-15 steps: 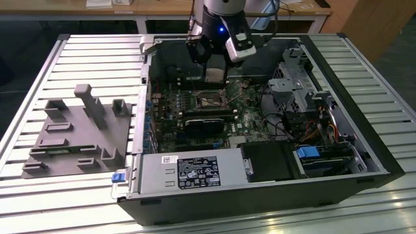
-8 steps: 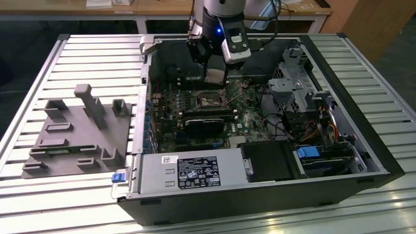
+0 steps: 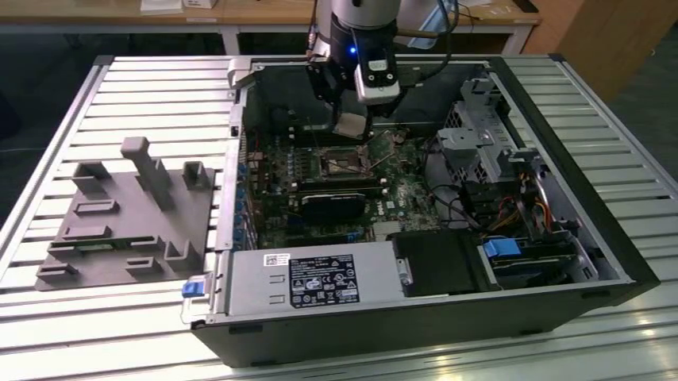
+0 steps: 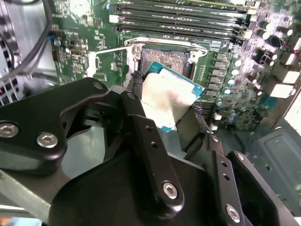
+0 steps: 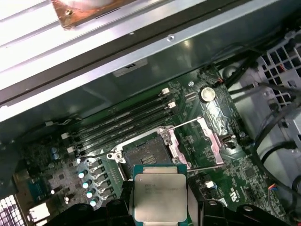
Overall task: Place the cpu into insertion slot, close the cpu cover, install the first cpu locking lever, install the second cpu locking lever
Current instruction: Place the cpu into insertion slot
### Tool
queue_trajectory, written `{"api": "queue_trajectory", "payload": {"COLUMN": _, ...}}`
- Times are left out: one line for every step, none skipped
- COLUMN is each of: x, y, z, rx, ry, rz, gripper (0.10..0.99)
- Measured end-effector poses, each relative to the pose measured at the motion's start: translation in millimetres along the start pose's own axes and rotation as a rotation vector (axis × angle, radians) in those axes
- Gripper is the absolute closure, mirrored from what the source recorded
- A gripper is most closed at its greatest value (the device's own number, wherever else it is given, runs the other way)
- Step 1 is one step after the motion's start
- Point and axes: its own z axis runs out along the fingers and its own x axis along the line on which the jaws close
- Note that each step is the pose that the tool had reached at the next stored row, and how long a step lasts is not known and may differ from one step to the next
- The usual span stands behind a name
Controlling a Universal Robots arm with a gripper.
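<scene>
My gripper (image 3: pixel 352 127) hangs inside the open computer case, shut on the cpu (image 5: pixel 159 197), a small square chip with a silver-grey top. The chip sits between the black fingers (image 4: pixel 141 117) in both wrist views, its green edge showing on the cpu (image 4: pixel 167 100). It is held tilted and above the board, just short of the insertion slot (image 5: pixel 143 155), whose dark pin field lies bare. The cpu cover (image 5: pixel 215 134) stands swung open beside the slot. Two thin wire levers (image 5: pixel 183 123) are lifted off their catches. In the exterior view the insertion slot (image 3: pixel 341 163) lies just below the gripper.
Memory slots (image 5: pixel 122 122) run along one side of the socket. A black heatsink block (image 3: pixel 330 205), the power supply (image 3: pixel 307 282) and a drive cage with cables (image 3: pixel 498 151) crowd the case. A grey fixture with pegs (image 3: pixel 127 214) stands at the exterior view's left.
</scene>
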Motion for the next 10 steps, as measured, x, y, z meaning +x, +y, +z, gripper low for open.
{"api": "queue_trajectory", "payload": {"x": 0.0, "y": 0.0, "z": 0.1, "rx": 0.001, "ry": -0.0017, "rz": 0.016, "gripper": 0.549}}
{"api": "queue_trajectory", "payload": {"x": 0.0, "y": -0.1, "z": 0.2, "rx": 0.001, "ry": -0.0032, "rz": 0.032, "gripper": 0.549}}
{"api": "queue_trajectory", "payload": {"x": 0.0, "y": 0.0, "z": 0.4, "rx": 0.001, "ry": -0.0048, "rz": 0.049, "gripper": 0.549}}
{"api": "queue_trajectory", "payload": {"x": 0.0, "y": -0.1, "z": 0.6, "rx": 0.002, "ry": -0.0064, "rz": 0.065, "gripper": 0.549}}
{"api": "queue_trajectory", "payload": {"x": 0.0, "y": -0.1, "z": 0.8, "rx": 0.002, "ry": -0.0081, "rz": 0.081, "gripper": 0.549}}
{"api": "queue_trajectory", "payload": {"x": 0.0, "y": -0.1, "z": 0.9, "rx": 0.004, "ry": -0.0105, "rz": 0.095, "gripper": 0.549}}
{"api": "queue_trajectory", "payload": {"x": 0.0, "y": -0.1, "z": 0.9, "rx": 0.008, "ry": -0.0137, "rz": 0.107, "gripper": 0.549}}
{"api": "queue_trajectory", "payload": {"x": 0.0, "y": -0.1, "z": 1.0, "rx": 0.012, "ry": -0.0169, "rz": 0.118, "gripper": 0.549}}
{"api": "queue_trajectory", "payload": {"x": 0.0, "y": -0.1, "z": 1.0, "rx": 0.017, "ry": -0.0206, "rz": 0.128, "gripper": 0.549}}
{"api": "queue_trajectory", "payload": {"x": 0.0, "y": -0.1, "z": 1.1, "rx": 0.022, "ry": -0.0242, "rz": 0.137, "gripper": 0.549}}
